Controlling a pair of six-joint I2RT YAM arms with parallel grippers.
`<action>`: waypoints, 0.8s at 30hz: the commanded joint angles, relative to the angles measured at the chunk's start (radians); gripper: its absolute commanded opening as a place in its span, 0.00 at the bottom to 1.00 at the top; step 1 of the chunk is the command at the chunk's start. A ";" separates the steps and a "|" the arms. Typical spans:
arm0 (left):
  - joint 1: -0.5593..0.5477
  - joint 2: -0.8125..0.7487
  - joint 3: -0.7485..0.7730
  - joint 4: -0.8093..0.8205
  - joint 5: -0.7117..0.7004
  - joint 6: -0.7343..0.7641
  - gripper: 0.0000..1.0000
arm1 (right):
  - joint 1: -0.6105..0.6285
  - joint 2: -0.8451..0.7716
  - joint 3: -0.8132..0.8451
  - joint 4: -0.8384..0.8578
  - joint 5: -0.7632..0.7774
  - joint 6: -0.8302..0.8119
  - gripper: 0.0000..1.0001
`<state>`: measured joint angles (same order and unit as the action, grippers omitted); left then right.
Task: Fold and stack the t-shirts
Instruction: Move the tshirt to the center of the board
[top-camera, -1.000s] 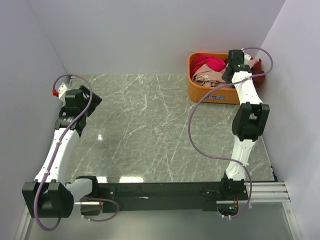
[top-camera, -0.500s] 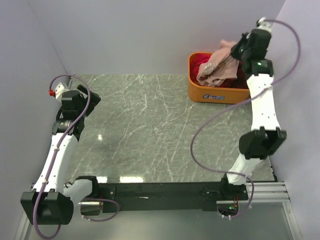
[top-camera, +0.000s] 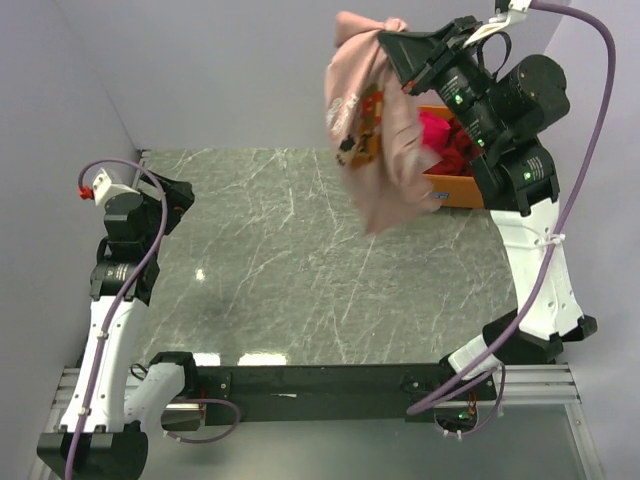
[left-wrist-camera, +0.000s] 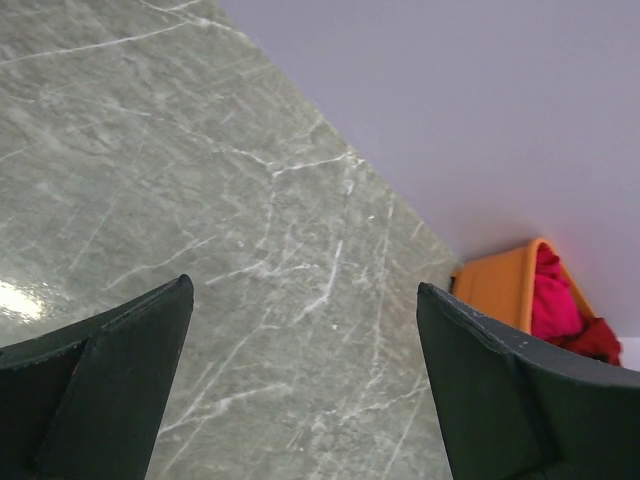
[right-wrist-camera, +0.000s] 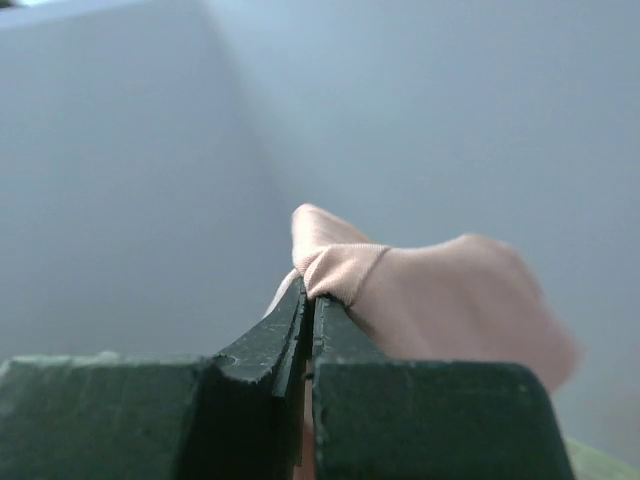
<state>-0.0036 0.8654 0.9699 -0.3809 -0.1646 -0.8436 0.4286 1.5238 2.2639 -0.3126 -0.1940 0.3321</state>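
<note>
Marble table (top-camera: 260, 250) | right hand (right-wrist-camera: 305, 288) grips pink t-shirt (top-camera: 388, 175) aloft | left hand (left-wrist-camera: 302, 290) spread

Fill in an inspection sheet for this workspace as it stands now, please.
Surface: grey marbled table, glare spots near the left arm.
Job's things: salmon-pink t-shirt hangs in the air from the right gripper; magenta and dark red shirts lie in the orange tub.
Clutter: nothing seen.
Grippers: right gripper shut on the shirt's edge; left gripper open, empty, above the table.
Cables: purple cables loop along both arms.
Surroundings: plain pale walls.
</note>
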 joint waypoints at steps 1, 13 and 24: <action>0.001 -0.037 0.009 -0.016 0.025 -0.028 1.00 | 0.045 -0.068 -0.047 0.168 -0.108 0.073 0.00; 0.001 -0.118 -0.126 -0.101 0.039 -0.091 1.00 | 0.053 -0.470 -1.249 0.052 0.589 0.321 0.31; 0.001 0.061 -0.361 -0.093 0.221 -0.083 0.99 | 0.035 -0.375 -1.339 -0.059 0.636 0.230 0.83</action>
<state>-0.0036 0.9257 0.6510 -0.4847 -0.0177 -0.9222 0.4656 1.1271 0.8753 -0.4622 0.4351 0.6178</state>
